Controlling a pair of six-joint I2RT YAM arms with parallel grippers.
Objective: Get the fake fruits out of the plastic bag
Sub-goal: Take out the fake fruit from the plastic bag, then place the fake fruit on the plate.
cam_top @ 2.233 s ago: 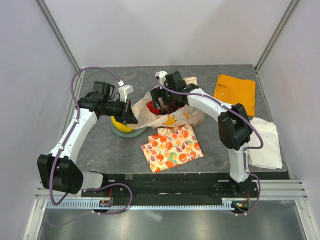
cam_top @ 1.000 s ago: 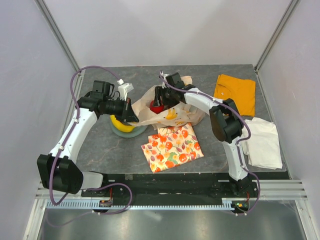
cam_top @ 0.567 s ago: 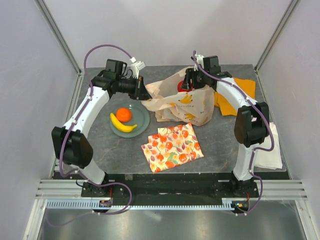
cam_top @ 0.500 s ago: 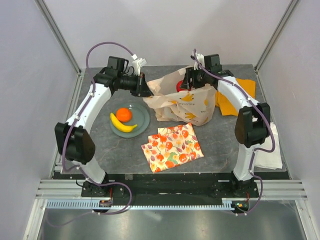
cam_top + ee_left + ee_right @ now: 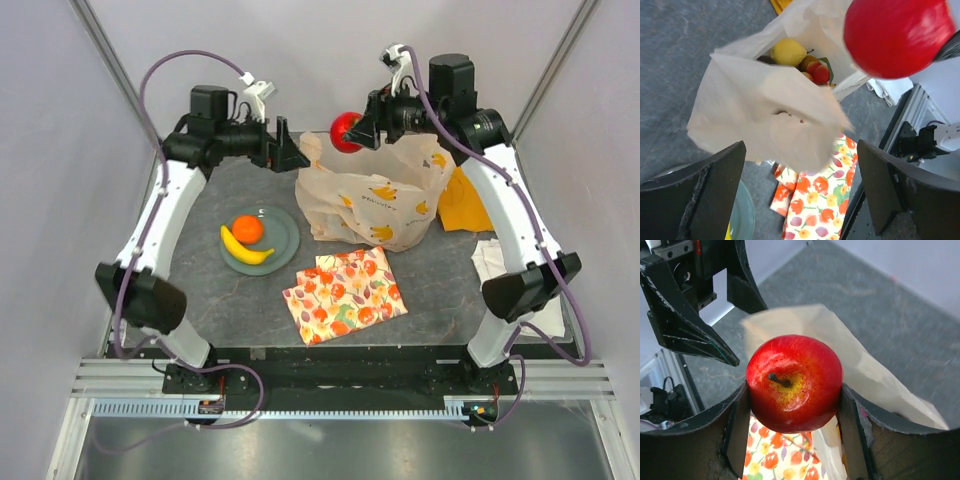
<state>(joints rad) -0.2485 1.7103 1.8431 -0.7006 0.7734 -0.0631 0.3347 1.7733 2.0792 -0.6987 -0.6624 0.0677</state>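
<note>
My right gripper [image 5: 352,131] [image 5: 794,410] is shut on a red apple [image 5: 345,131] [image 5: 794,382] and holds it high above the mouth of the plastic bag [image 5: 375,200] [image 5: 765,110]. The apple [image 5: 897,35] also shows at the top right of the left wrist view. The cream bag stands on the table with its mouth gaping. Inside it lie a yellow lemon [image 5: 788,51] and small red fruits [image 5: 817,72]. My left gripper [image 5: 290,155] [image 5: 802,195] hangs open just left of the bag's rim, with nothing between its fingers. A banana [image 5: 247,250] and an orange [image 5: 248,229] lie on the plate [image 5: 285,235].
A flat cloth printed with red-orange fruits [image 5: 345,295] [image 5: 820,200] lies in front of the bag. An orange cloth [image 5: 465,205] sits behind the bag's right side. A white cloth [image 5: 493,260] lies near the right arm. The grey-green plate is left of the bag.
My left gripper has let go of the bag's rim and opened. My right gripper has lifted the apple out of the bag. Both arms have risen, and the bag now stands on its own.
</note>
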